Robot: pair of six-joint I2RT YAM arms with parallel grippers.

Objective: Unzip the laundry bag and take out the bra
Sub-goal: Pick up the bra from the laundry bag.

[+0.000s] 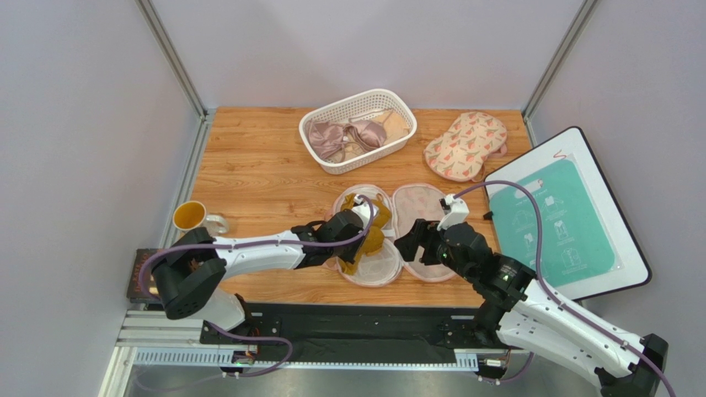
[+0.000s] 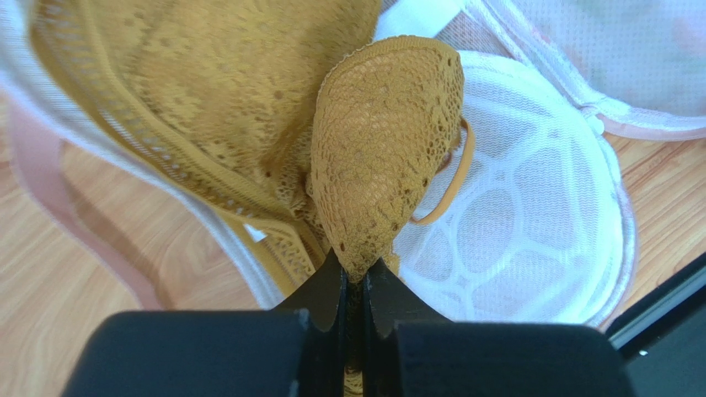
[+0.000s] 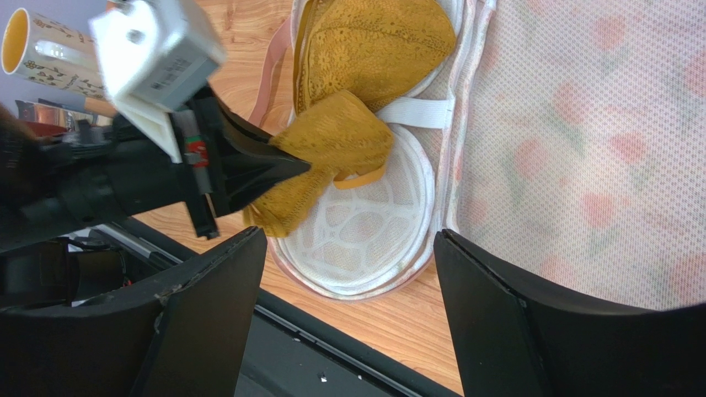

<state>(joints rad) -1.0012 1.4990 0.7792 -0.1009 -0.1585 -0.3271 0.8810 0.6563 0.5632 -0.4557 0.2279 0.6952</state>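
Note:
The laundry bag [image 1: 418, 217] lies open like a book near the table's front edge, its white mesh inside [image 2: 530, 223] showing; it also shows in the right wrist view [image 3: 580, 141]. The mustard-yellow bra [image 1: 369, 236] lies partly in the left half. My left gripper [image 1: 358, 222] is shut on one lace cup of the bra [image 2: 385, 141] and lifts it off the mesh; the other cup [image 3: 373, 41] still rests in the bag. My right gripper [image 1: 414, 241] is open and empty, hovering over the bag's right half.
A white basket [image 1: 358, 128] with a mauve-pink bra and a beige bra stands at the back. A second floral bag [image 1: 466, 145] lies back right. A white-and-teal board [image 1: 563, 219] is at the right. A yellow-lined mug [image 1: 192, 217] stands at the left.

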